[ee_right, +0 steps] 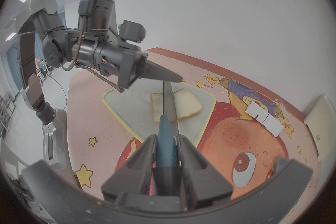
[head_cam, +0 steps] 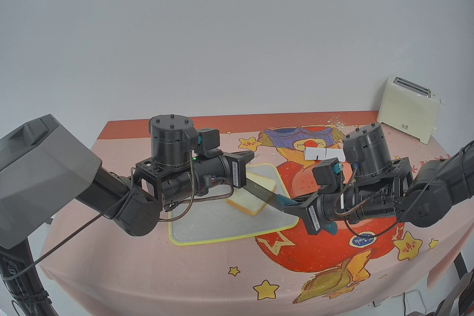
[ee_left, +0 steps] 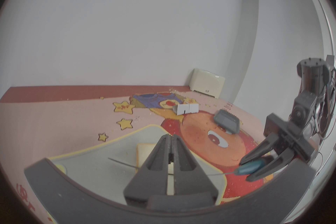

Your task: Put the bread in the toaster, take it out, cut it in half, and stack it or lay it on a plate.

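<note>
Bread slice (head_cam: 242, 204) lies flat on the cutting board (head_cam: 207, 225), sitting cornerwise to the robot. From the left: left gripper (head_cam: 248, 154) is pinched closed on nothing, tips up over the slice's far edge. Knife (head_cam: 261, 192) runs right-to-left, tip aimed at the left arm. The right wrist cam shows the blade crossing the slice's middle; the left wrist cam gets it edge-on, a thin line. Right gripper (head_cam: 292, 207) is clamped on the teal handle. Left wrist cam picks up a grey tray (ee_left: 226, 121) beyond the board. Toaster (head_cam: 409, 107) sits at the far right corner.
</note>
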Motion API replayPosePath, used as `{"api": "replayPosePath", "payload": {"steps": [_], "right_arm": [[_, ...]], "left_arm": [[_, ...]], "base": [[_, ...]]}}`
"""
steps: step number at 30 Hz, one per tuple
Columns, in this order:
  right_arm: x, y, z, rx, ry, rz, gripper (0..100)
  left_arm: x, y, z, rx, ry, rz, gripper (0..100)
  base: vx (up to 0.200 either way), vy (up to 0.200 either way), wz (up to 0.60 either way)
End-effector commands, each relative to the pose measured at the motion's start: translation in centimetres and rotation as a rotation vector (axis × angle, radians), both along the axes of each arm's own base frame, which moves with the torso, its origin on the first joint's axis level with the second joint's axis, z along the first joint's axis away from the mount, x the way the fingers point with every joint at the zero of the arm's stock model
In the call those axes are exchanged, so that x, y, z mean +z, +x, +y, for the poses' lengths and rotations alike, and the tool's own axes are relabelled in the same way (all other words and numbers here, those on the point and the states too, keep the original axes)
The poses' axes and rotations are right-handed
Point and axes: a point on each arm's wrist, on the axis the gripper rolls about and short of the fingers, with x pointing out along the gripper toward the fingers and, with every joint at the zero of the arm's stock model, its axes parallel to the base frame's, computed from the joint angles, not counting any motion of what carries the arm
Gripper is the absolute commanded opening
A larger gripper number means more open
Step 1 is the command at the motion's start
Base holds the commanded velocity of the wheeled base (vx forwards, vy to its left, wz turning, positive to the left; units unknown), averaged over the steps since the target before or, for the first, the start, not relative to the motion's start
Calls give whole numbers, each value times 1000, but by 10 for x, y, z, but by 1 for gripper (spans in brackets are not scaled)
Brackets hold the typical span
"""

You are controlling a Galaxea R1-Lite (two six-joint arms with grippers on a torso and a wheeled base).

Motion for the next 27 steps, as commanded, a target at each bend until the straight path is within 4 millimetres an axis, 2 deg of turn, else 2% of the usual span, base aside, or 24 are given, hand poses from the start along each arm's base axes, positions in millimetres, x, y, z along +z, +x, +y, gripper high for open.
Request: {"api": "replayPosePath", "payload": {"steps": [1,13,27], "right_arm": [[0,1,-2,-16,17,18,0],[-1,2,1,-26,68,60,0],[-3,1,1,-19,77,77,0]], "left_arm": [[1,2,5,7,0,3,0],[-3,4,3,-19,1,13,0],[-28,17,-6,-34,21,51,0]], "base": [[0,0,0],[0,0,0],[0,0,0]]}}
